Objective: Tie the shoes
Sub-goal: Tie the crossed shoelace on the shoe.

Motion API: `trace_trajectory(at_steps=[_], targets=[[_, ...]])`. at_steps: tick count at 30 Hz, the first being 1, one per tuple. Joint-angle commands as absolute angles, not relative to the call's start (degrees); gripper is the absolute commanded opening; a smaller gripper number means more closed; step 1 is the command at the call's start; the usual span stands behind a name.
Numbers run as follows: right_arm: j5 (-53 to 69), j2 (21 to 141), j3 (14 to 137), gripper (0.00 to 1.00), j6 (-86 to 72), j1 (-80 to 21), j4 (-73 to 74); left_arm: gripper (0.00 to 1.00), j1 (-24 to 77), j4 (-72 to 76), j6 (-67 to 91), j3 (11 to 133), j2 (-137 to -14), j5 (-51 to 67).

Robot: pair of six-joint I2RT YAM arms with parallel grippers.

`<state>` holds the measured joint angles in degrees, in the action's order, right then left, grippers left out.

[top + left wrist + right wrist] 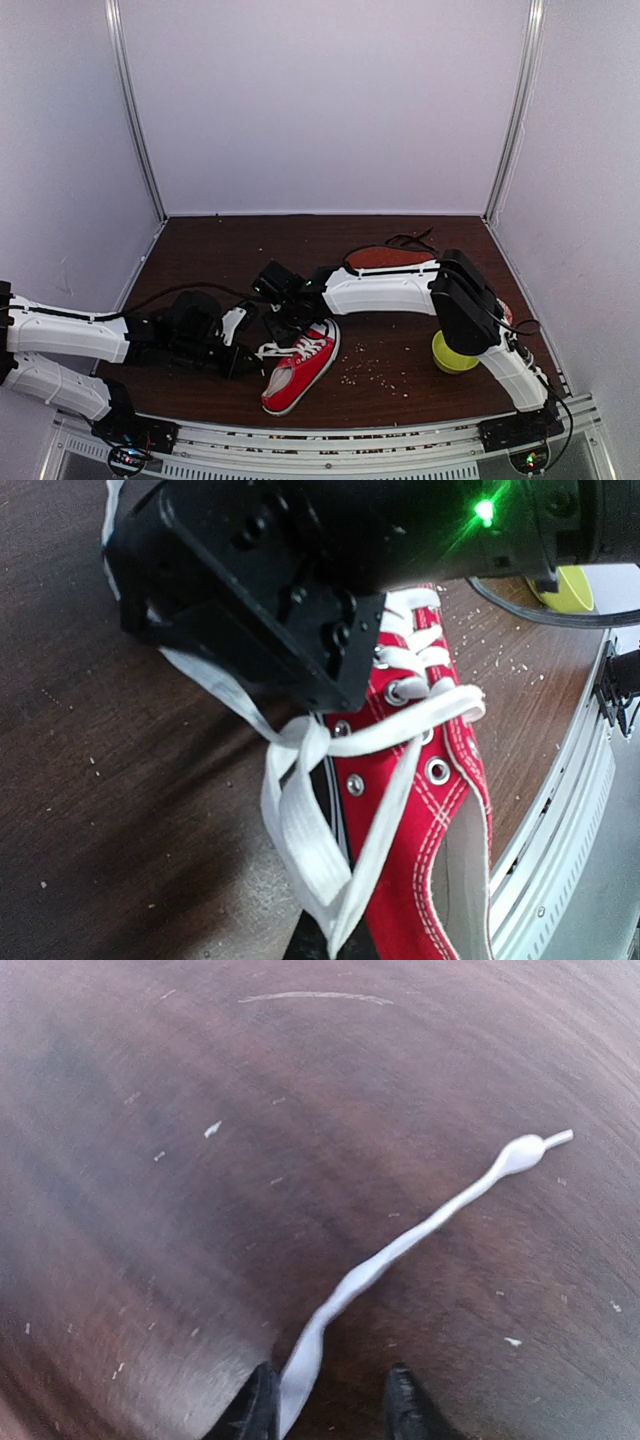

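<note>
Gripping white lace (300, 830), bottom centre: left claw (322, 942) closed | right claw (330, 1410) parted, lace end (400, 1245) between fingers (258, 1405) | red shoe (430, 810) on table (120, 780)

Canvas sneaker (300, 370), cloth laces (300, 830), wooden table (410, 345)

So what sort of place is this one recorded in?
Probably a lab test booth: plain white walls around a dark table, and two robot arms bolted to a metal rail at its edge.

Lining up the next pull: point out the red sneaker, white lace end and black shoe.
red sneaker (312, 368), top view, red canvas side
white lace (520, 1153), right wrist view, bulge near tip
black shoe (388, 257), top view, reddish-brown sole
</note>
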<state>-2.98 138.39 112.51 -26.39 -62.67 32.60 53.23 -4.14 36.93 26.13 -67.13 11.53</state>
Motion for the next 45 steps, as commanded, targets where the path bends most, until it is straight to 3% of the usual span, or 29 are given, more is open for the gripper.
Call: trace_trajectory(at_steps=[1, 5, 6, 18, 27, 34, 35, 37, 39, 45], targets=[[-8.4, 141.7, 113.0, 0.29, -27.7, -63.3, 37.3, 0.00, 52.8, -2.0, 37.1, 25.8, -66.6, 11.3], [-9.9, 141.2, 112.8, 0.02, -27.9, -63.2, 36.7, 0.00, 52.8, -1.6, 37.2, 26.0, -67.3, 11.4], [-10.0, 140.9, 112.7, 0.00, -28.1, -63.0, 36.3, 0.00, 52.8, -1.5, 37.1, 26.1, -67.6, 11.5], [-14.0, 116.2, 91.3, 0.00, -27.9, -55.4, 19.7, 0.00, 52.8, 0.2, 36.7, 26.4, -71.0, 12.7], [-18.2, 100.7, 74.8, 0.00, -27.7, -53.6, 17.6, 0.00, 52.8, 0.2, 33.2, 30.2, -74.6, 15.0], [-9.4, 97.2, 68.0, 0.00, -29.7, -53.6, 18.2, 0.00, 52.8, -1.0, 31.2, 30.7, -74.9, 15.6], [-9.8, 98.1, 68.0, 0.05, -30.8, -53.6, 19.0, 0.00, 52.8, -1.4, 31.1, 30.8, -75.0, 15.4], [-10.0, 99.6, 67.0, 0.26, -33.0, -53.5, 18.5, 0.00, 52.8, -1.5, 31.0, 30.7, -75.1, 15.3], [-9.1, 101.3, 66.5, 0.38, -34.0, -53.3, 17.1, 0.00, 52.8, -1.3, 31.3, 30.3, -75.0, 15.2], [-8.5, 107.0, 68.6, 0.47, -32.8, -52.6, 16.7, 0.00, 52.8, -1.5, 31.6, 30.2, -74.5, 14.8]])
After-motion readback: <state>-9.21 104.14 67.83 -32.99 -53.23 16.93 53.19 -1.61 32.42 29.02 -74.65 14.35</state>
